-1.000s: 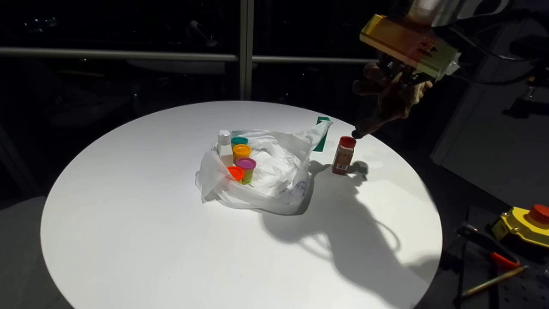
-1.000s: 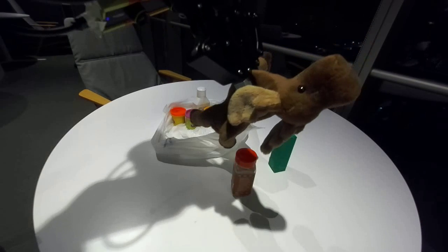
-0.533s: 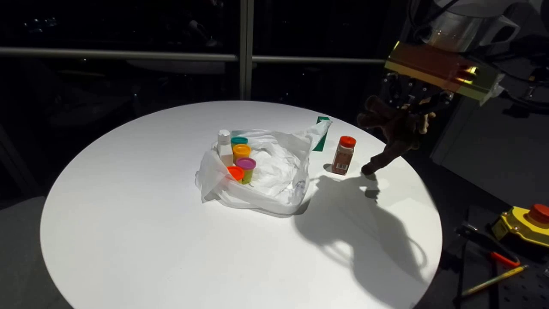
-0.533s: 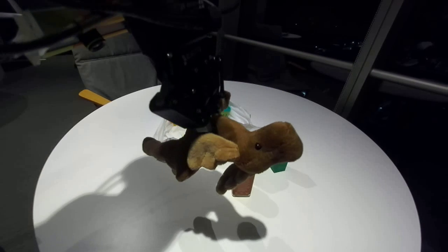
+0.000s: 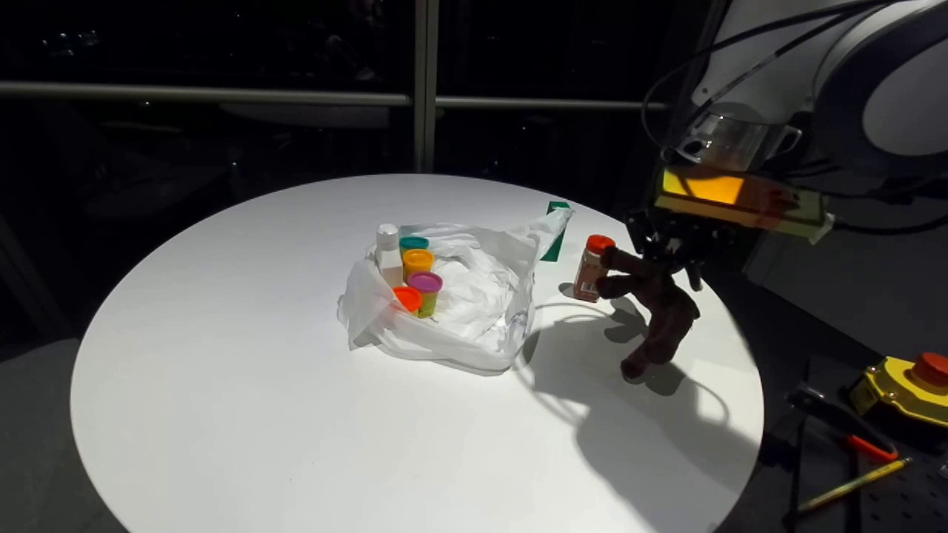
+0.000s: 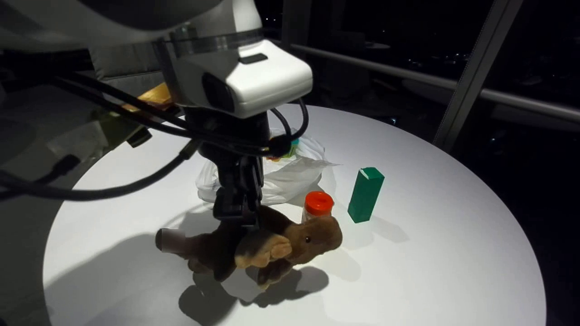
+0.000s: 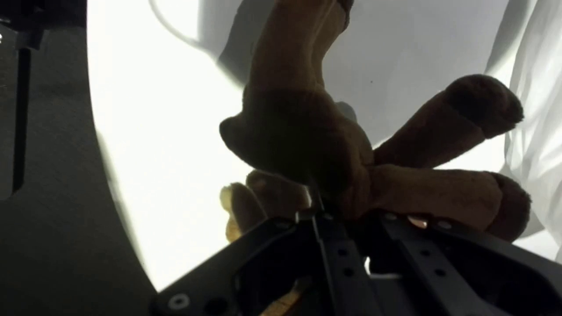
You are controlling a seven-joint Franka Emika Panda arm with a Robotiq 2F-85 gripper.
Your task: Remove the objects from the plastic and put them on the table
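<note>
Across an exterior view, the table first bears the plastic bag, its mouth spread wide. Inside, along its left part, stand a white bottle and four tubs with teal, orange, purple and red lids, presumably waiting for later trips. Past the bag's right end is a green box (partly behind a twist of the plastic), then a spice jar with a red lid, standing upright; both look like finished work. Rightmost of the task's things comes the stuffed toy, out of the bag and held in the gripper, its fingers clamped on the body.

The coming move turns on this: the toy hangs beneath the fingers, its long axis crossing them and roughly level, head to one side and feet to the other, with the table close below. Two limbs reach toward the jar, just beside it; whether they touch I can't make out. I would judge the step calls for a short lowering and a release, without drifting toward the jar, which a limb could tip.
</note>
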